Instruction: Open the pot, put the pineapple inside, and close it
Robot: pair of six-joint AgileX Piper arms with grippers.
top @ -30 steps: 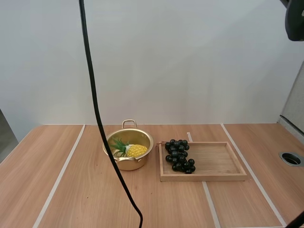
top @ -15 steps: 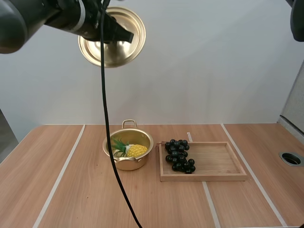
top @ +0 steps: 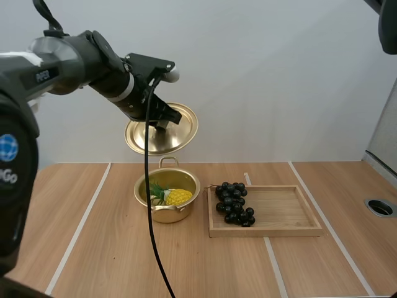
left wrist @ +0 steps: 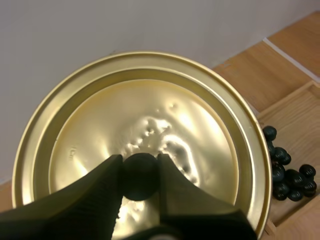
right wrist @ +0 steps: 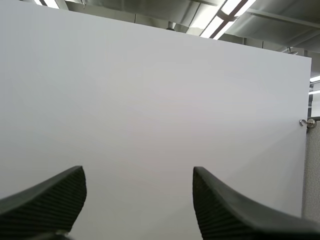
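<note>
Lid (top: 162,138) first: my left gripper (left wrist: 140,160) pinches its black knob (left wrist: 140,180) tight. The gold lid hangs tilted in the air, at twelve o'clock from the pot (top: 169,215). I see the pot open on the table (top: 93,248), with the pineapple (top: 177,197) lying inside it. At three o'clock from the pot sits the wooden tray (top: 285,214), with grapes (top: 234,203) at its nine o'clock end. My right gripper (right wrist: 137,187) has its fingers wide apart, holding nothing.
</note>
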